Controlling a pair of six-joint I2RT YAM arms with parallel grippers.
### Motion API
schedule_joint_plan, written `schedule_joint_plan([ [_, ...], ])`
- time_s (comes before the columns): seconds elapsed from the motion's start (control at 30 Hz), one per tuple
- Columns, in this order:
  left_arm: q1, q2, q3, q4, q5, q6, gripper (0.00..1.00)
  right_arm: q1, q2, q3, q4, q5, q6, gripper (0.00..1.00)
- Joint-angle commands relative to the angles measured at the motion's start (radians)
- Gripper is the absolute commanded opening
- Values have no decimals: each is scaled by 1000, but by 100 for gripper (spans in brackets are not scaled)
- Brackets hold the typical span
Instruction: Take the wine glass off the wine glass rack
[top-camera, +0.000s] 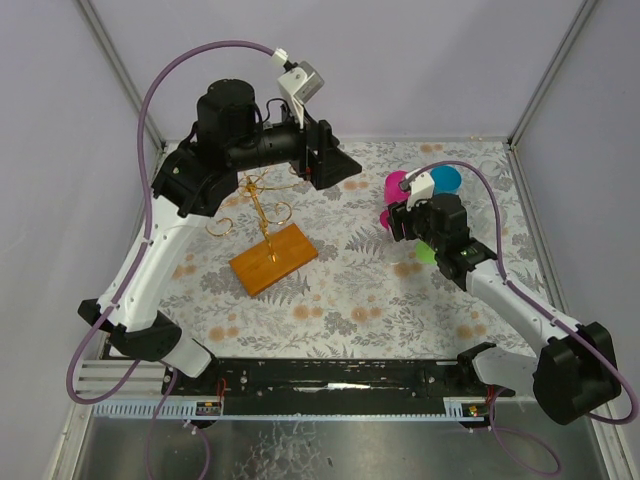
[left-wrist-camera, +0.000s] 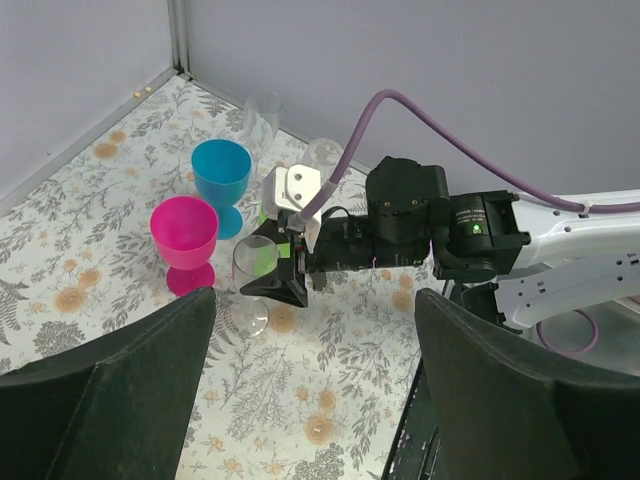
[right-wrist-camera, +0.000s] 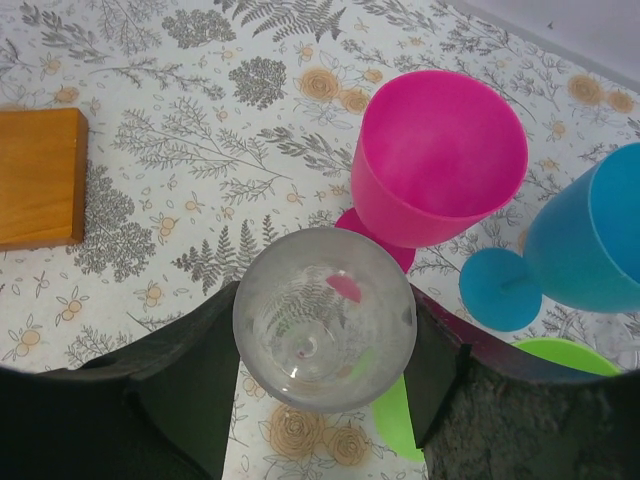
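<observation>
In my right wrist view, my right pincer (right-wrist-camera: 322, 350) hugs the clear wine glass (right-wrist-camera: 325, 318) by its bowl, away from the wine glass rack (top-camera: 272, 258) at 10 o'clock, with a pink cup (right-wrist-camera: 440, 150) at 1, a blue cup (right-wrist-camera: 590, 230) at 2, maybe a green cup (right-wrist-camera: 560, 355) at 4, and my left pincer (left-wrist-camera: 312, 310) out of view, gaping and holding nothing.

The wine glass rack (top-camera: 272, 256) stands upright on the floral table (top-camera: 340, 292), well left of the pink goblet (top-camera: 397, 185).
</observation>
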Motion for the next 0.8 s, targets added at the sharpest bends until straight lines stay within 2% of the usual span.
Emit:
schedule_joint_plan([
  [0.0,4,-31,-15,-14,20,7,80,5,-4,-17,74,39,20,46],
  [0.07,4,-36,-21,-14,19,8,80,5,-6,-14,76,46,24,55],
  [0.2,4,-38,-31,-14,15,9,80,5,-20,-1,65,65,33,95],
  [0.23,4,-41,-35,-14,9,11,80,5,-28,3,62,69,37,99],
  [0.53,5,-70,-75,17,-54,23,82,6,-118,106,-40,103,75,99],
  [0.63,13,-83,-103,19,-76,21,82,5,-110,153,-112,240,145,99],
  [0.77,15,-98,-147,17,-112,32,82,6,-28,272,-339,407,254,99],
])
